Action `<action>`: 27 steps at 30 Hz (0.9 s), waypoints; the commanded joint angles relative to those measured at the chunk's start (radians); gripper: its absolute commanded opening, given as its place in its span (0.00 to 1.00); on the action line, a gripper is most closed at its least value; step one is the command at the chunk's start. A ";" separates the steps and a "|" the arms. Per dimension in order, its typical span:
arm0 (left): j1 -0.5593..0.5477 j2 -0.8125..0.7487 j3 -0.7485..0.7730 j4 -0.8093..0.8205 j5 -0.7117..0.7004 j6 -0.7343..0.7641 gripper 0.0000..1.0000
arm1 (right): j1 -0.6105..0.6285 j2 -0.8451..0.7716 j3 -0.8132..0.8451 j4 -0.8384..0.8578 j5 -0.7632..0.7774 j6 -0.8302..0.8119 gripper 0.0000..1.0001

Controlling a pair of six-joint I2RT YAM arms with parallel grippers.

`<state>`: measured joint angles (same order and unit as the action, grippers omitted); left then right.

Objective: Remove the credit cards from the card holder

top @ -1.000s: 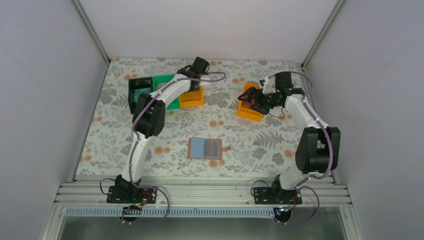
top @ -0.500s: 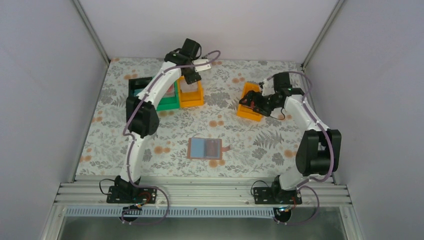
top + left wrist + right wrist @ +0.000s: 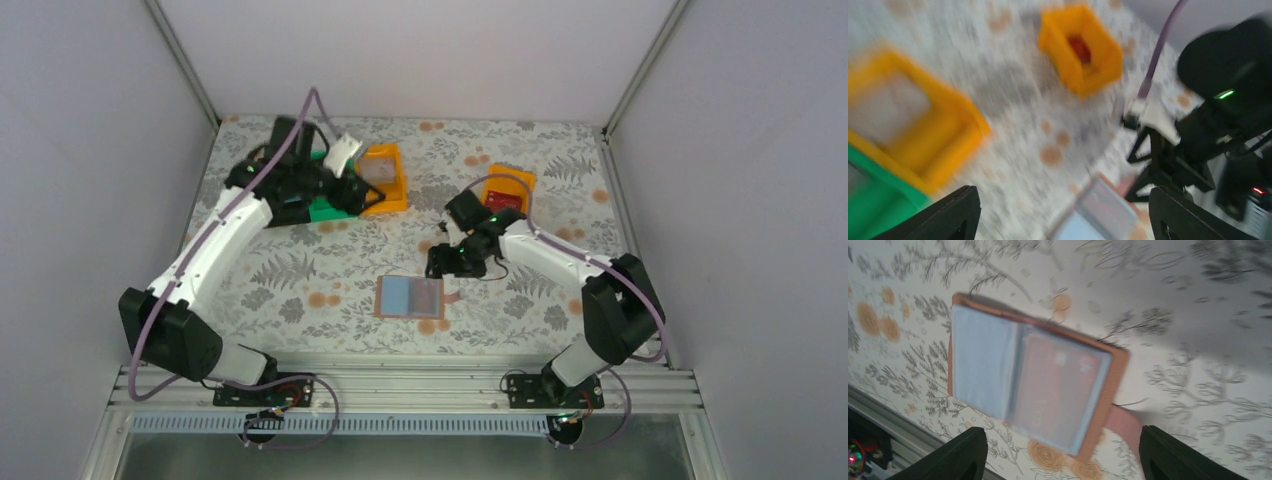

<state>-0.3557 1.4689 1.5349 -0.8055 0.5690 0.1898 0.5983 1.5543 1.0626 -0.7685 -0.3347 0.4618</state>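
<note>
The card holder point(image 3: 410, 297) lies open and flat on the flowered table, its tab pointing right. In the right wrist view the card holder point(image 3: 1033, 380) shows a pale blue-grey left sleeve and a pinkish credit card point(image 3: 1053, 385) inside its right sleeve. My right gripper point(image 3: 445, 258) hovers just beyond the holder's far right corner; seen from its wrist, the right gripper point(image 3: 1063, 460) is open and holds nothing. My left gripper point(image 3: 355, 190) is by the bins at the back left. The left wrist view is blurred, but the left gripper point(image 3: 1068, 220) is open and empty there.
An orange bin point(image 3: 505, 180) at the back right holds a dark red card point(image 3: 503, 200). Another orange bin point(image 3: 398, 160) with something pale inside stands beside a green bin point(image 3: 325, 208) at the back left. The left arm covers what lies behind it. A metal rail runs along the near edge.
The right arm left the right orange bin and swung down to the card holder. The left arm rose from the left orange bin, and its gripper opened.
</note>
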 commanded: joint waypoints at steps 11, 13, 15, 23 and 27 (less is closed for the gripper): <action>0.075 -0.014 -0.829 0.416 0.277 -0.515 1.00 | 0.254 0.175 -0.004 0.120 0.145 0.276 0.65; 0.072 0.030 -0.845 0.434 0.286 -0.523 1.00 | 0.255 0.188 0.004 0.128 0.161 0.289 0.63; 0.056 0.076 -0.852 0.441 0.294 -0.527 1.00 | 0.253 0.203 0.011 0.122 0.176 0.301 0.62; -0.092 0.242 -0.794 0.458 0.347 -0.515 1.00 | 0.252 0.221 -0.038 0.213 0.076 0.296 0.62; -0.094 0.246 -0.794 0.461 0.350 -0.523 0.92 | 0.239 0.197 -0.064 0.307 -0.022 0.298 0.62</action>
<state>-0.4366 1.6810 0.7521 -0.3408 0.9367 -0.3286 0.8406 1.7489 1.0424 -0.5980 -0.2451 0.7502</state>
